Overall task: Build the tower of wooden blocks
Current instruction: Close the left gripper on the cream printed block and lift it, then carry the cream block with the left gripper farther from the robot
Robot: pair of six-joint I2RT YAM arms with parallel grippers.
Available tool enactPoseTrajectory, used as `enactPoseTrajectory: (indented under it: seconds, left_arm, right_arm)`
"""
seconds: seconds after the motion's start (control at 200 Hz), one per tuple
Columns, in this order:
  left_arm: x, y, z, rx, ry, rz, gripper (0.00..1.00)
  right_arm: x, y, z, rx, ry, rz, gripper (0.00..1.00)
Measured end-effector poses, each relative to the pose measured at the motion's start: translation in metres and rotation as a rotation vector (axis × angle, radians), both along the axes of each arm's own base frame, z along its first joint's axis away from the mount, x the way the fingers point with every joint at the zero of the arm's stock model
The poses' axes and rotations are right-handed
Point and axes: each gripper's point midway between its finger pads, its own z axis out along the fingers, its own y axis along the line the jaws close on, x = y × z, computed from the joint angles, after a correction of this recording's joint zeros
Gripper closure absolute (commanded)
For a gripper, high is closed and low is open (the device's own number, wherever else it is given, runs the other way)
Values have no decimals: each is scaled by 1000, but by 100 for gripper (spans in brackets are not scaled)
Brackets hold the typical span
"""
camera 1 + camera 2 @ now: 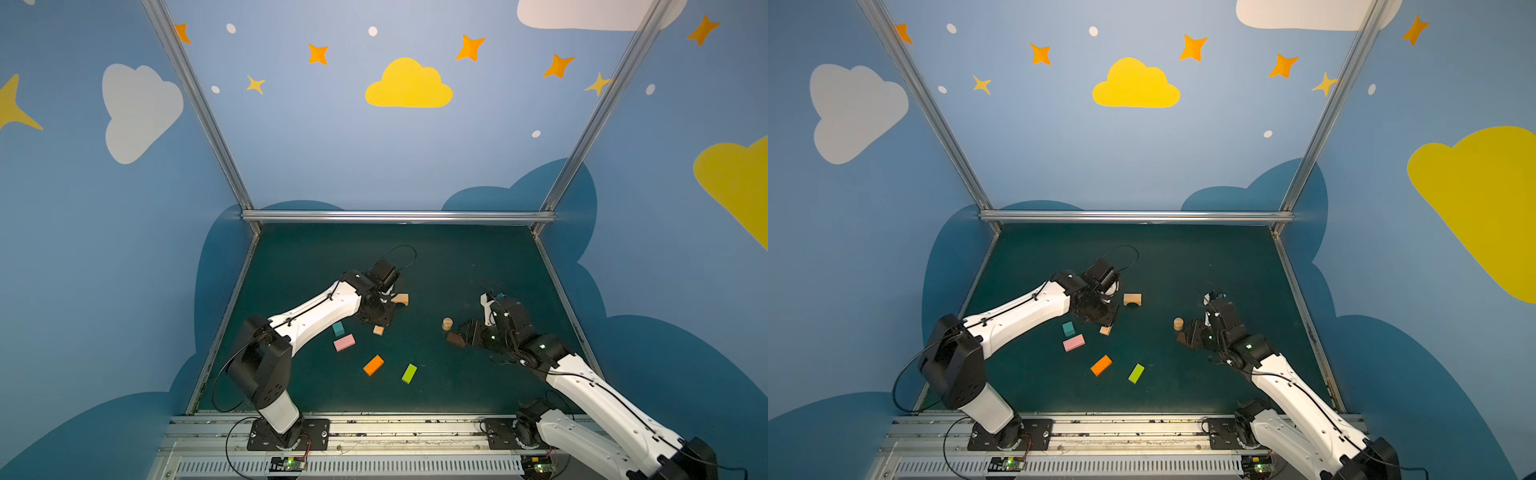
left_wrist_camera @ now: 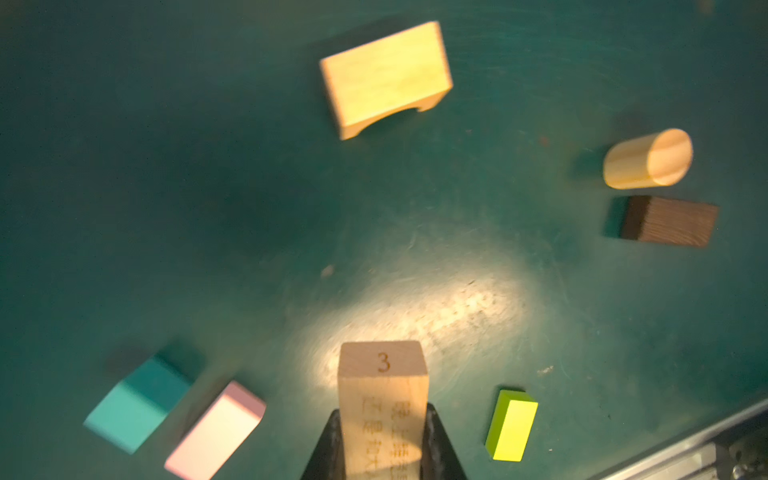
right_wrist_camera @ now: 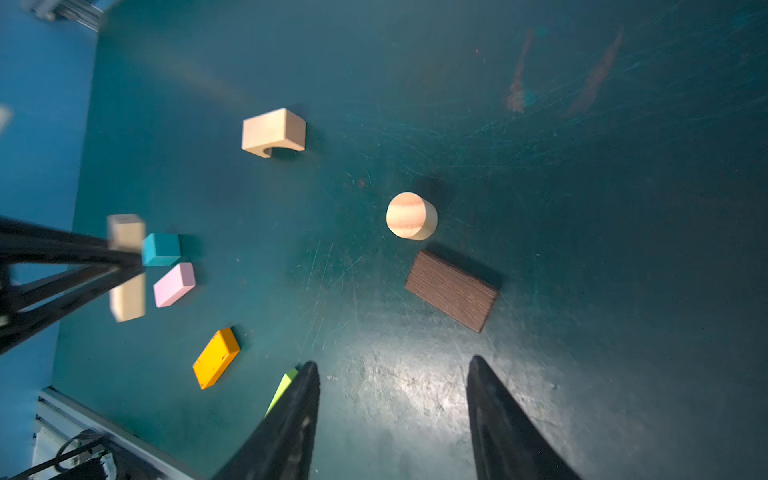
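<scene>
- Eight small blocks are seen at the green table (image 1: 457, 257).
- The tan plank (image 2: 382, 374) is squeezed tight by the left gripper (image 2: 382, 409), near the teal cube (image 1: 338, 329) and pink brick (image 1: 344, 343).
- The right gripper (image 3: 394, 363) is spread apart with nothing in it, just beside the dark brown brick (image 3: 452, 291) and tan cylinder (image 3: 409, 216).
- The tan arch (image 1: 401, 298), orange brick (image 1: 373, 365) and lime green brick (image 1: 409, 373) are laid apart.

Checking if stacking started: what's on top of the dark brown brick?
Nothing shows on the dark brown brick in the right wrist view. In both top views the right tool hides part of it.
</scene>
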Motion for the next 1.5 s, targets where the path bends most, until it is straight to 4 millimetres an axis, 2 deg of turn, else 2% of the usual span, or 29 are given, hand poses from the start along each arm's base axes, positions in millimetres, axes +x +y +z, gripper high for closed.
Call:
enactPoseTrajectory:
  seconds: [0.295, 0.531, 0.706, 0.966, 1.096, 1.156, 1.267, 1.372, 1.497]
  left_arm:
    - [5, -47, -13, -31, 55, -315, 96]
    - [-2, -73, -35, -28, 98, -508, 96]
    - [1, -85, -53, 2, 99, -592, 96]
    - [4, -91, -76, 136, 58, -680, 96]
    - [-1, -92, -89, 191, 62, -711, 96]
    - [-2, -94, -90, 200, 56, -719, 96]
    - [-3, -94, -90, 210, 53, -725, 87]
    - [-3, -95, -89, 212, 54, -727, 65]
    - [-4, -95, -89, 214, 57, -718, 49]
  right_arm:
    - [-12, -22, 40, 19, -102, -46, 43]
    - [-21, -35, 45, -6, -111, -76, 42]
    - [-24, -41, 44, -21, -113, -87, 41]
    - [-27, -45, 46, -21, -118, -95, 41]
    - [-28, -46, 46, -21, -117, -97, 41]
    - [-28, -46, 46, -22, -117, -98, 41]
    - [-28, -47, 46, -20, -120, -101, 41]
    - [-28, -47, 47, -19, -121, -101, 41]
    - [-28, -47, 47, -18, -121, -102, 41]
